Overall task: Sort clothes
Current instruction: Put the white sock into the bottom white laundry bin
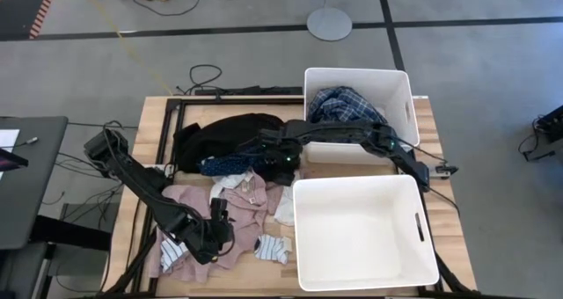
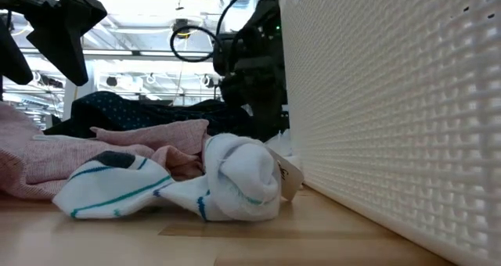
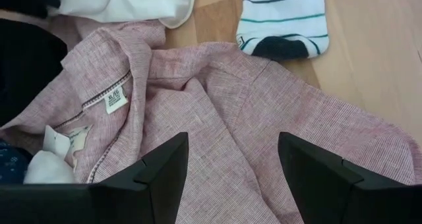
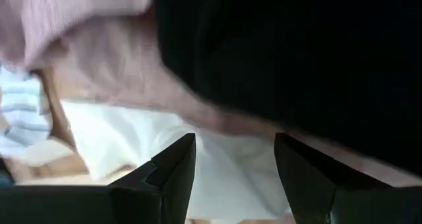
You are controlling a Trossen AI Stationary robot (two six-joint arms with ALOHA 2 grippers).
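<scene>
Two white plastic bins sit on the right half of a wooden tabletop (image 1: 444, 237). The far bin (image 1: 400, 88) holds one crumpled blue-and-white plaid shirt (image 1: 345, 105). The near bin (image 1: 361, 233) shows only its white floor from above. Seen from table height, its wall is a fine basket-weave lattice.

Loose clothes lie in a heap left of the bins. A large black garment (image 1: 230, 134) is bunched at the far side, with a navy dotted garment (image 1: 230, 164) along its near edge. A pink shirt (image 1: 198, 213) of fine woven cloth spreads over the near left of the tabletop. Its collar carries a small white size label (image 3: 116, 100). A plain white garment (image 1: 286, 207) lies against the near bin. One white sock with teal stripes and a dark toe (image 1: 273, 246) rests at the pink shirt's right edge; from table height a second, balled white sock (image 2: 243, 180) lies beside it.

The left gripper (image 1: 218, 224) hangs just above the pink shirt, its two dark fingers (image 3: 158, 178) spread apart and gripping nothing. The right gripper (image 1: 280, 163) reaches across from the far bin to the middle of the heap, over the black, pink and white fabric. Its fingers (image 4: 168, 178) are likewise parted and empty.
</scene>
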